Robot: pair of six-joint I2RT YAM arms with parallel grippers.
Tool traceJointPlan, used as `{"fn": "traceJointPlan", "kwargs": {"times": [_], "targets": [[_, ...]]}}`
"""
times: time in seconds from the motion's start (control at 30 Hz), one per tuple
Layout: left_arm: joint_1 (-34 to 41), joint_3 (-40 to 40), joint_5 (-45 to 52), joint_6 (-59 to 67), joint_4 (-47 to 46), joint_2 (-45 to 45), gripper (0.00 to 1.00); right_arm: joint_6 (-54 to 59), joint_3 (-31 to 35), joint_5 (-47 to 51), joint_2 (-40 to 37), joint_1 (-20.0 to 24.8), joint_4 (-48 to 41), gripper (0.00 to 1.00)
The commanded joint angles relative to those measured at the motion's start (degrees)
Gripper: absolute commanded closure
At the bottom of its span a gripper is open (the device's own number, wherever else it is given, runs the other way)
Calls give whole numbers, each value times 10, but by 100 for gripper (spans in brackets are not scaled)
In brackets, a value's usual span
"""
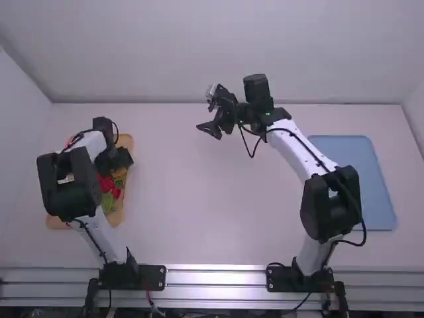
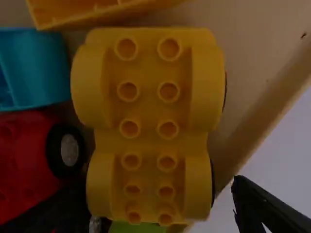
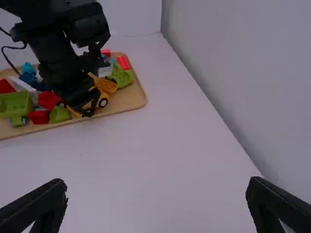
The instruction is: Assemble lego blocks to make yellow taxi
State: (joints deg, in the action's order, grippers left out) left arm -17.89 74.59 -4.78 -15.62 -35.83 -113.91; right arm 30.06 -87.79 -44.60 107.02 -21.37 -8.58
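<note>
The yellow chassis [image 2: 150, 141] lies in the wooden tray [image 1: 127, 142], studs facing up, its long axis at a slant to the tray's nearer long rim. One end points at an orange block [image 2: 97, 10], the other at a green block [image 2: 138, 227], and this second end sits closer to the rim. Which end is the front, I cannot tell. On top I count twelve studs in two rows of six, with four rounded wheel arches, two along each side; slivers of two dark wheels show under one side.

Beside its other side are one light-blue block [image 2: 39, 68] and one red block [image 2: 22, 160] with one black tyre [image 2: 65, 150] facing the chassis. Counted around it: one orange, one light-blue, one red, one green.

The left gripper [image 1: 121, 159] is over the tray, its fingers parted, one to either side of the chassis's green-block end; it grips nothing.

Farther out, the right gripper [image 1: 211, 130] hangs over the white table [image 1: 192, 199], fingers wide apart and empty. One blue tray [image 1: 361, 182] lies toward the table's right end.
</note>
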Motion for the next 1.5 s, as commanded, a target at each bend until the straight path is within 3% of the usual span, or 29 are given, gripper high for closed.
{"fn": "traceJointPlan", "kwargs": {"times": [0.0,0.23,0.33,0.5,0.77,0.83,0.9,0.93,1.03,1.27,1.47], "targets": [[-1,-8,-9,-8,7,-4,26,-2,-18,-3,6,3,-1,1],[-9,-17,-17,-30,34,-4,28,4,-18,-3,6,3,-9,1],[-9,-33,-19,-44,58,-4,21,4,-18,-3,6,3,-8,1],[-9,-49,-20,-42,70,-4,22,4,-18,-3,6,3,-7,1],[-14,-45,-17,-38,76,-3,48,4,-18,-3,6,3,-8,1],[-9,-17,-24,-39,42,4,62,3,-18,-3,6,3,-7,1],[-7,0,-23,-38,23,12,64,1,-18,-3,6,3,-7,1],[-4,10,-21,-28,11,20,71,-3,-18,-3,6,3,-7,1],[4,24,5,4,-11,55,79,-3,-18,-1,6,5,-7,1],[89,-17,37,98,-9,163,80,-37,-18,-8,6,28,-1,1],[231,-94,40,245,35,214,77,-40,-18,-113,6,63,4,1]]}}
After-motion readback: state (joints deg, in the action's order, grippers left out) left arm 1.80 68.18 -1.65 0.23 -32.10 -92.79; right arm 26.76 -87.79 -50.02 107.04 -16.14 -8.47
